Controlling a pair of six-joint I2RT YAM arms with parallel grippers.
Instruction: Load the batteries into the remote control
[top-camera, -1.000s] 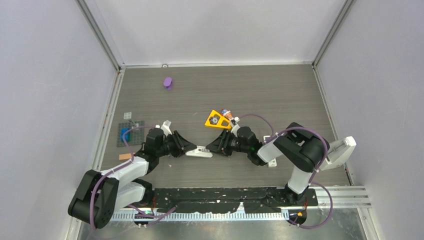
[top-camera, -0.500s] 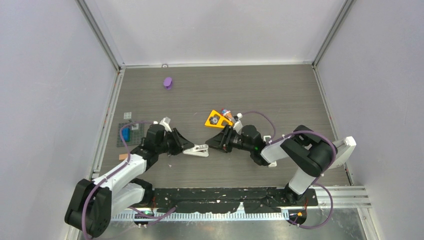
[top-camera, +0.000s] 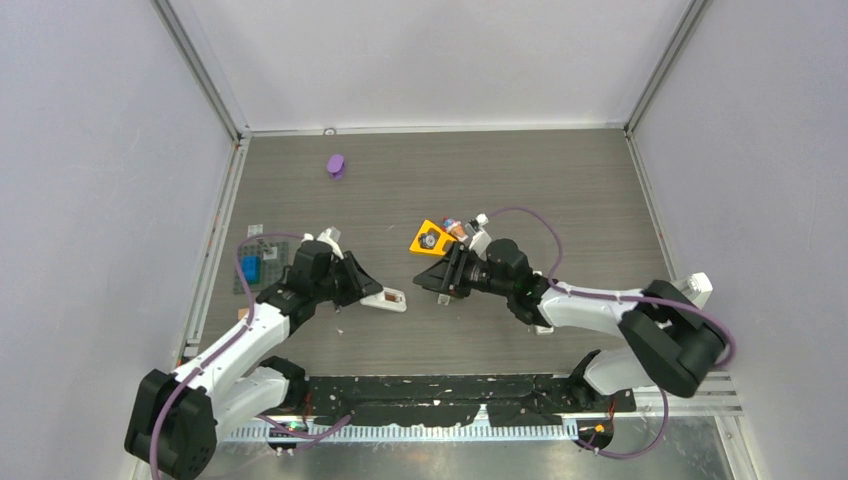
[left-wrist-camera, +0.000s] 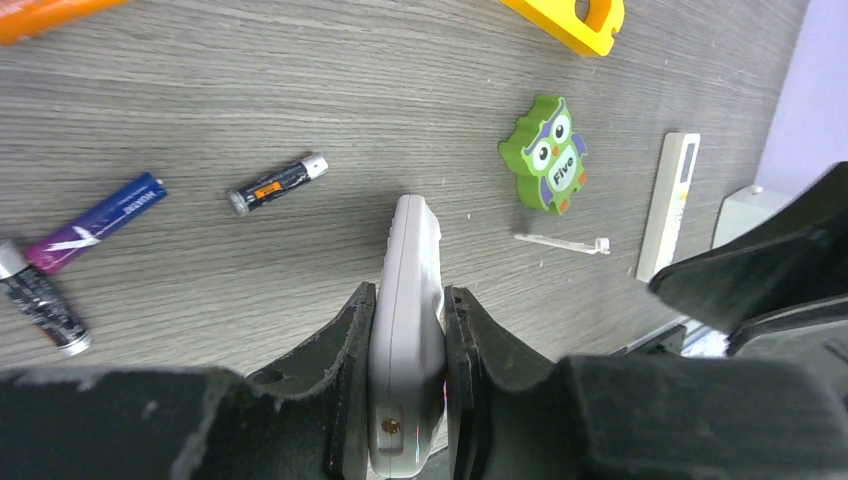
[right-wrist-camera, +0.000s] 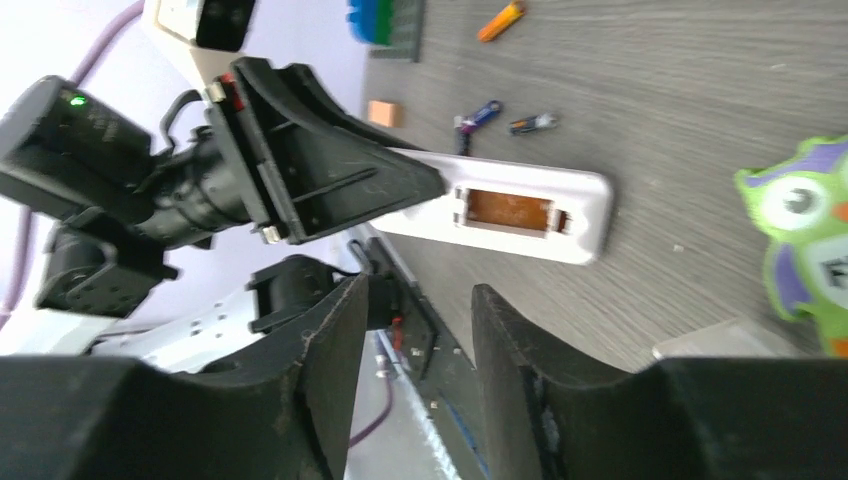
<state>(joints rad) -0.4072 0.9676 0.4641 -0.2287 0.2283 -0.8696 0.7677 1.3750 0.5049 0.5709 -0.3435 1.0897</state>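
Both claws are drawing apart now. The left gripper (top-camera: 378, 294) has carried the remote control (top-camera: 393, 300) a touch left and farther from the bases, and the right gripper (top-camera: 425, 282) has risen, though from above they are still nearly nose to nose.

From above, a yellow triangular block (top-camera: 430, 240) is sitting just behind the right claw. A purple lump (top-camera: 336, 165) is lying well off toward the back wall, and a blue brick (top-camera: 250, 268) is resting left of the left arm.

Over to the left wrist camera. The left claw is clamping the white remote on edge, fingers pressing both long sides, its nose poking forward over the table. To its left in this view, loose on the wood, a dark battery with an orange label (left-wrist-camera: 277, 184), a purple battery (left-wrist-camera: 95, 222) and a black-and-silver battery (left-wrist-camera: 40, 300) are lying, the last two touching, with open tabletop between them and the remote. On the other side a green owl block (left-wrist-camera: 550, 153) is lying flat, with a thin white strip (left-wrist-camera: 562, 241) and a narrow white cover (left-wrist-camera: 668, 205) near it.

Now the right wrist camera. The remote's back is facing it, its battery compartment (right-wrist-camera: 505, 210) lying open and showing brownish orange inside. The right claw's jaws are standing parted, gripping nothing, short of the remote. The owl is crowding the right edge.
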